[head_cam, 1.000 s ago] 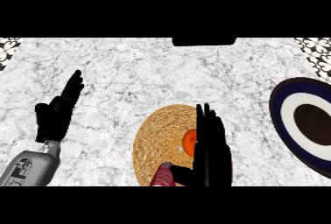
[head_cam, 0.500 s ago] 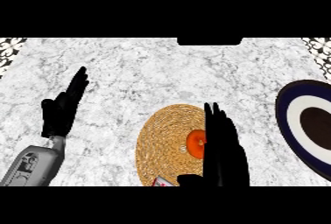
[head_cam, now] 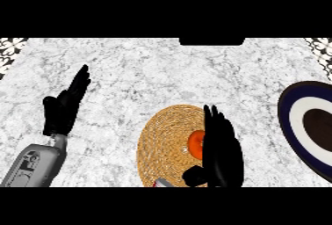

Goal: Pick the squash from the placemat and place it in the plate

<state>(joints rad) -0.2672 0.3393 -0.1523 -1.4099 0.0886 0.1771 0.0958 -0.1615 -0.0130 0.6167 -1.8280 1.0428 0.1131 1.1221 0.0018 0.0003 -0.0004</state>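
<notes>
Head view, steeply down on white-and-grey marbled counter (head_cam: 162,74).

- Round woven straw-coloured placemat (head_cam: 162,140) lies low centre on the counter.
- Small orange squash (head_cam: 196,144) sits on the placemat, right of its middle. Only its left part shows; the rest is covered by the right hand.
- Right hand (head_cam: 224,154): black, seen edge-on over the placemat's right side, fingers (head_cam: 211,118) straight and together, pointing away from the robot. Thumb (head_cam: 193,176) sticks out to the left below the squash. Hand released, nothing grasped. It overlaps the squash's right side; whether it touches it cannot be told.
- Round plate with dark blue rim, white ring and dark brown centre (head_cam: 284,116): at the view's right edge, partly cut off, well apart from the placemat, nothing on it.
- Left hand (head_cam: 63,110): black, at the view's left, resting with fingers straight and up, holding nothing; grey forearm (head_cam: 32,165) below it.
- The 2 hands are well apart.
</notes>
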